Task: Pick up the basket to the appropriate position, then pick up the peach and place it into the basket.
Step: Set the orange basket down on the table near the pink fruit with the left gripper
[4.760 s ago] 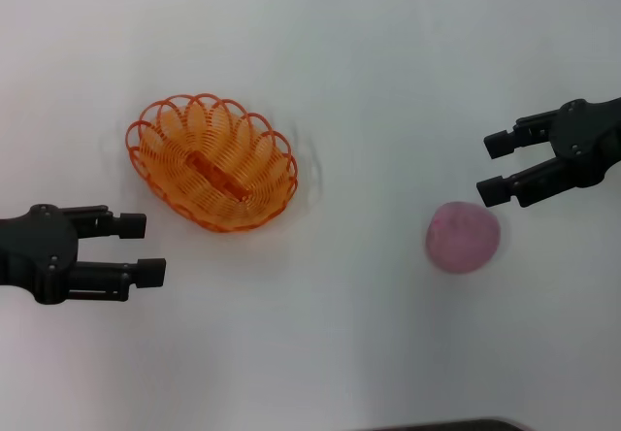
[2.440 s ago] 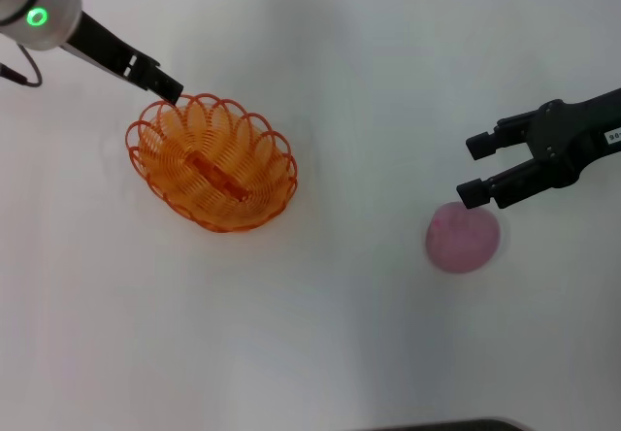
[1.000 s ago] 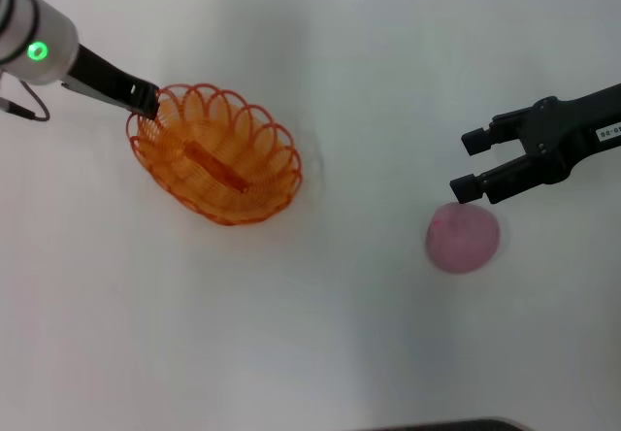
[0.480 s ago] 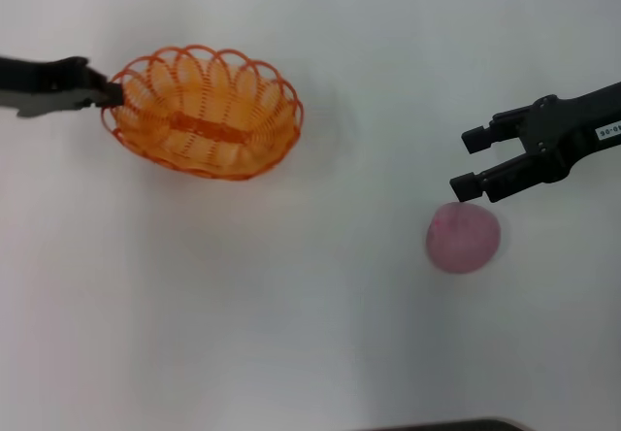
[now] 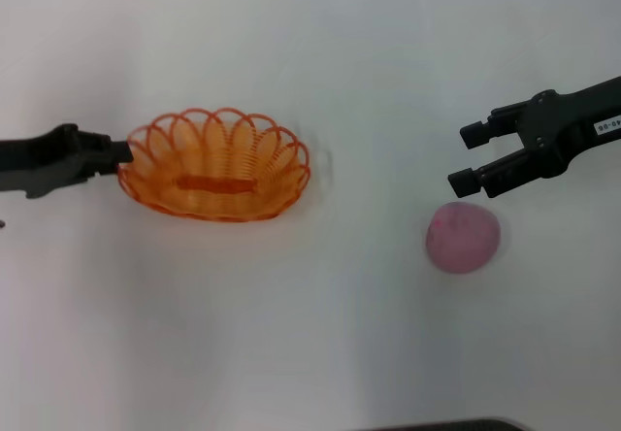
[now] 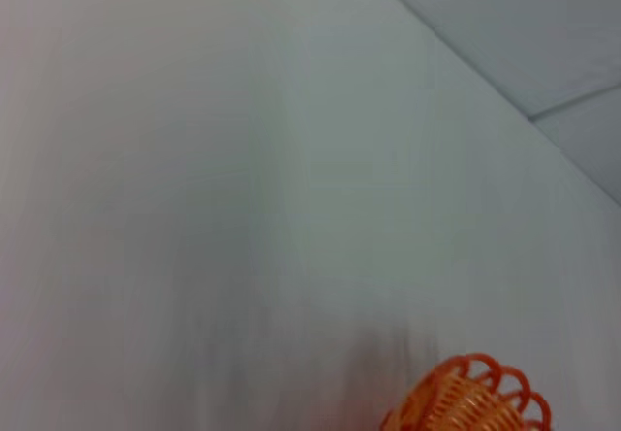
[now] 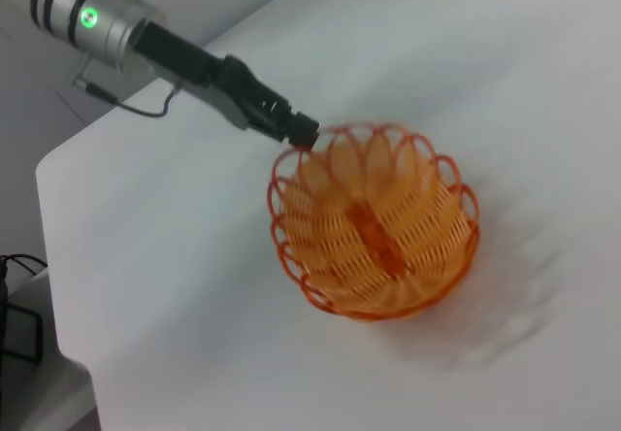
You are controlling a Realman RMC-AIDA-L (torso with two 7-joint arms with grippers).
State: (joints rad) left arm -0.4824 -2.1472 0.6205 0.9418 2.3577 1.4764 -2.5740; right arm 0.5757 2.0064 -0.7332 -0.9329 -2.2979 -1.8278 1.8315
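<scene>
A: Item one, left pincer (image 5: pixel 118 156)?
B: Reaches in low over the white counter (image 5: pixel 320 334), its tip closed on the rim of the basket (image 5: pixel 214 178) at that basket's near end. The right wrist view shows the same grip: dark tip (image 7: pixel 303 134) pinched on one rim loop.

A: Item two, basket?
B: Orange wire, oval, scalloped rim, open side up. It extends straight out from the left pincer's tip, away from the arm. Whether its base rests on the counter or hangs just above it, cannot tell. The left wrist view catches only a bit of its rim (image 6: pixel 471 402).

A: Item three, right pincer (image 5: pixel 468 157)?
B: Open wide, nothing between its fingers. Hovers well apart from the basket, fingertips pointing toward the basket's side.

A: Item four, peach (image 5: pixel 463 237)?
B: Round, pale pink, resting on the counter. Lies just below the right pincer's lower finger (image 5: pixel 464 181) in the head view, near it, not gripped. Well apart from the basket and the left pincer.
</scene>
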